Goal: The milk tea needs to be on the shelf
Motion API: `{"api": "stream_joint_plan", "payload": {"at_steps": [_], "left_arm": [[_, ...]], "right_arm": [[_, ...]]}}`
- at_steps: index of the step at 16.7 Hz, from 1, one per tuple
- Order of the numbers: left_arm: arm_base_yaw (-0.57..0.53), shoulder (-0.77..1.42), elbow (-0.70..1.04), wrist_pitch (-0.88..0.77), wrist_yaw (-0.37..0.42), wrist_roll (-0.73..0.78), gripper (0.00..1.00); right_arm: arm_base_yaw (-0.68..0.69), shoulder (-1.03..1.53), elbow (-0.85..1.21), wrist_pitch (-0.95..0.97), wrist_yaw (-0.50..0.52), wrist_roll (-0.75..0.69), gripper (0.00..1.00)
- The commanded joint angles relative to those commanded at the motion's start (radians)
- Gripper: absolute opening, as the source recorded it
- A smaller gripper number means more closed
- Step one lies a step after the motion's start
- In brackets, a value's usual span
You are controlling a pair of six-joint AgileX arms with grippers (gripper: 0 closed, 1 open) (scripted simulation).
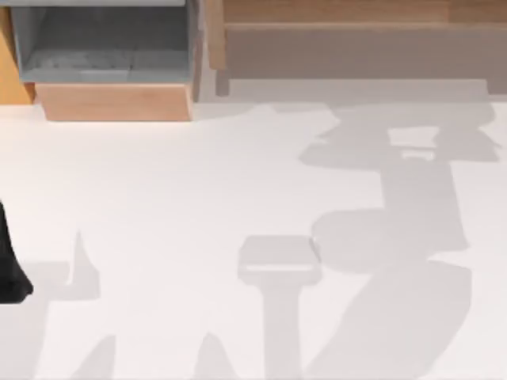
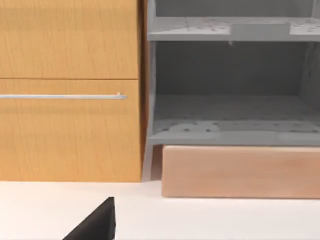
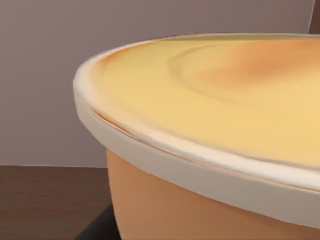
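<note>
Milk tea cup (image 3: 210, 150) close against right wrist camera, above dark brown surface; grip state: cannot tell. Early release risks toppling. Left arm (image 1: 9, 269) parked at table's left edge.

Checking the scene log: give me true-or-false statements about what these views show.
1. The orange milk tea cup has a cream-rimmed yellow lid. True.
2. The grey open cabinet stands at the top view's right. False: it stands at the left; the light-brown wooden shelf is at the right.
3. The orange wooden door carries a thin silver bar handle. True.
4. The grey cabinet rests on a black base. False: it rests on a light wooden base.
</note>
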Motion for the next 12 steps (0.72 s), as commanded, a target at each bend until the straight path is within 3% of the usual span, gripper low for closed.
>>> {"api": "stream_joint_plan", "payload": {"at_steps": [5, 12], "left_arm": [[0.000, 0.000, 0.000, 0.000, 0.000, 0.000, 1.00], [0.000, 0.000, 0.000, 0.000, 0.000, 0.000, 1.00]], "right_arm": [[0.054, -0.009, 0.078, -0.119, -0.007, 0.051, 0.00], [0.051, 0.012, 0.085, -0.118, -0.007, 0.054, 0.00]]}}
